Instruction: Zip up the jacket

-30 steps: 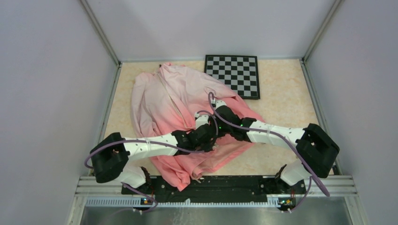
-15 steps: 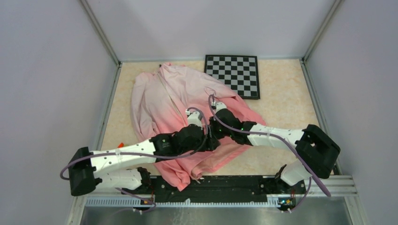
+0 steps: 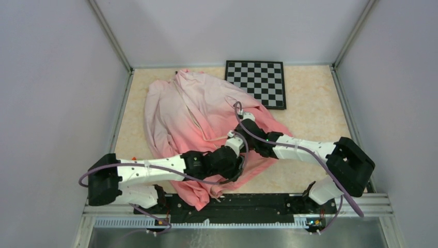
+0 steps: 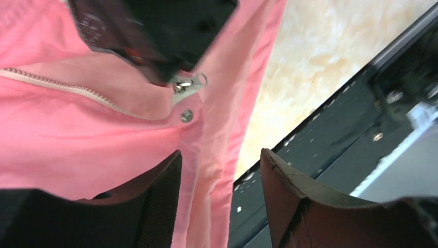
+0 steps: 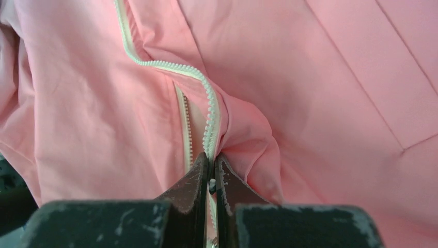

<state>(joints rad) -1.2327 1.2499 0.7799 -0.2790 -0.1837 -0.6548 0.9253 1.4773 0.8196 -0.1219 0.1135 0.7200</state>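
Since half a second ago, the left arm [image 3: 150,169] has drawn its wrist back from the middle of the jacket [image 3: 181,111] toward the near edge of the bench [image 3: 310,103]. The right arm [image 3: 304,150] and the garment have stayed in place.

1. Bench: beige, marble-patterned surface, walled on three sides.
2. Jacket: lies crumpled on the left and centre of the bench. The pale pink collar is at the far edge. The coral hem reaches the near edge, between the two arm bases.
3. Chessboard [image 3: 256,82]: lies flat at the far edge, right of centre. The jacket's right side just touches its near-left corner.
4. Left gripper [image 4: 221,157]: jaws apart, above the hem fabric where it meets the bare bench. Nothing is gripped.
5. Right gripper [image 5: 212,160]: jaws together, clamped on the zipper [image 5: 206,98] near the hem. The white teeth run away from the fingertips and curve to the left.
6. Zipper slider [image 4: 187,84]: visible in the left wrist view, directly under the right gripper's tip.
7. Snap stud [image 4: 186,115]: metal, just below the slider on the coral fabric.
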